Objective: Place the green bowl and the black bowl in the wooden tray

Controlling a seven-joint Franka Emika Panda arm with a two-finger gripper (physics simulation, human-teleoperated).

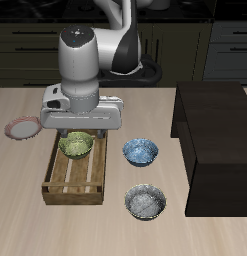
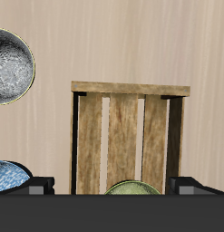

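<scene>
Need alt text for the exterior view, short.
A white robot arm hangs over a rectangular light-brown wooden tray holding an olive-green bowl. Beside the tray sit a blue bowl and, nearer the table's front, a gold-rimmed grey-speckled black bowl.

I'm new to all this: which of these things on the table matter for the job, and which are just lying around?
Part of the job:
green bowl, already in the tray
black bowl, on the table
wooden tray

Just lying about:
blue bowl
pink-rimmed plate
dark box

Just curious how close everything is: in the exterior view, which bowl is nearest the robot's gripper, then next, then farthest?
1. Green bowl, in the wooden tray, right under the gripper.
2. Blue bowl, beside the tray.
3. Black bowl, nearest the table's front edge.
</scene>
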